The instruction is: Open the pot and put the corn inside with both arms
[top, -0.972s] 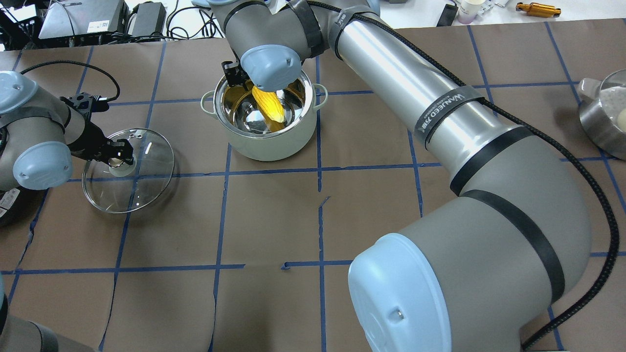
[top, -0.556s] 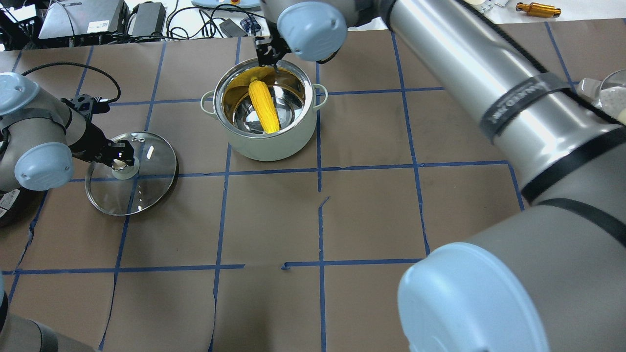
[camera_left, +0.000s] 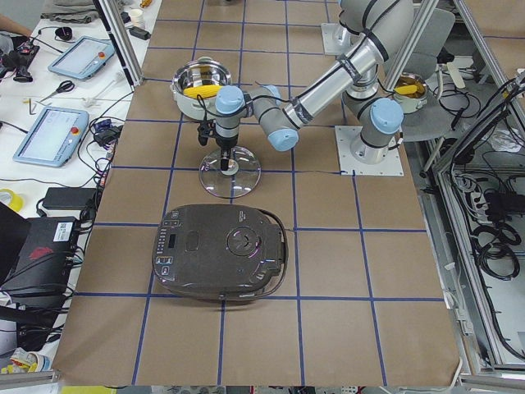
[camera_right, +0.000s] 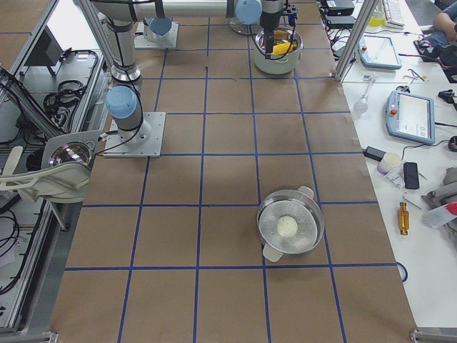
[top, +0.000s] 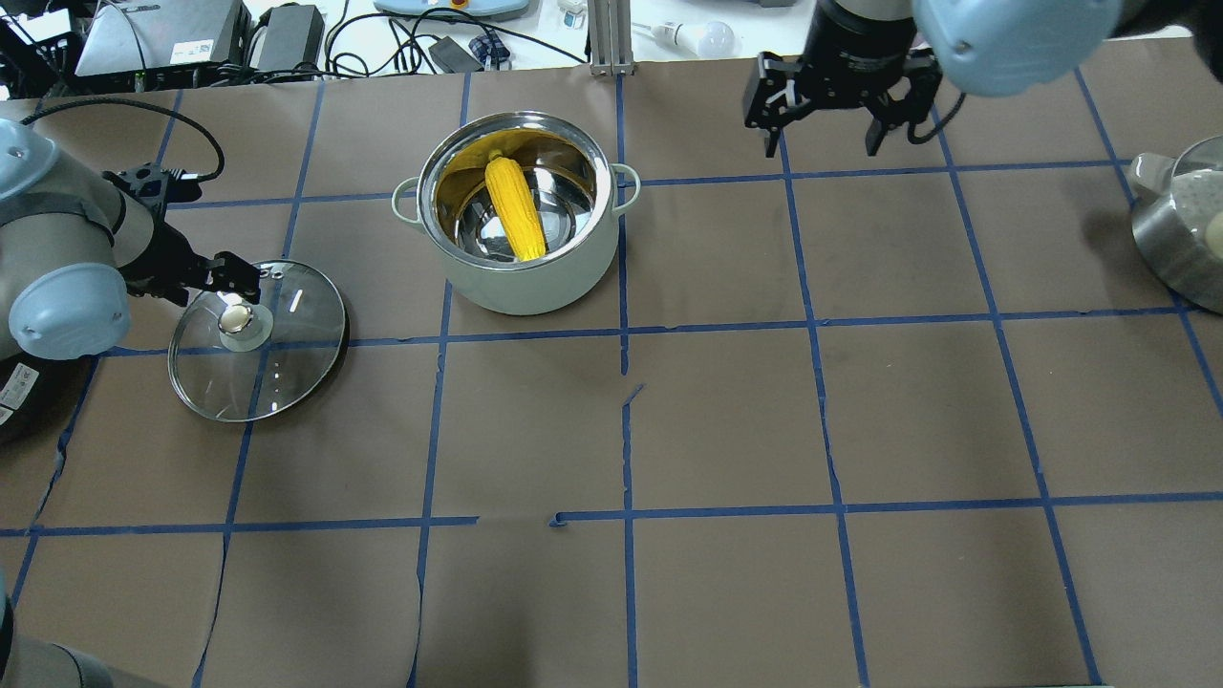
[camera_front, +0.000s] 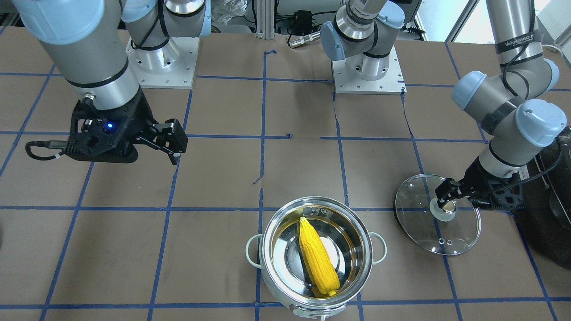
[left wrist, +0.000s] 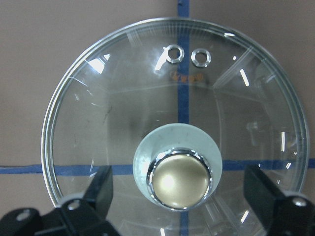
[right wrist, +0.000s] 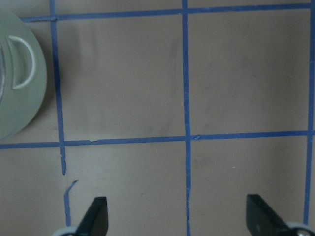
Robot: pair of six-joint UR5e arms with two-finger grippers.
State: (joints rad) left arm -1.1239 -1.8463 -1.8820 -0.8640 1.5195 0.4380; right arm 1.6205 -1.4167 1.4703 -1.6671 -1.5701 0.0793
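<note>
**A:** What do we log, starting from the table [top: 726, 420]?

**B:** The pot [top: 535, 287] stands uncovered at mid-table. We judge it was opened so the cob could go in. The lid [top: 287, 363] lies flat, well to its left and clear of the rim.

**A:** Contents?

**B:** Only the corn [top: 516, 220], slantwise across the bottom.

**A:** Grippers?

**B:** The right gripper [top: 822, 143] hangs wide and empty, well right of the pot. The left gripper [left wrist: 178, 183] straddles the knob [top: 237, 320], spread wide and not touching it. We judge the task done.
</note>
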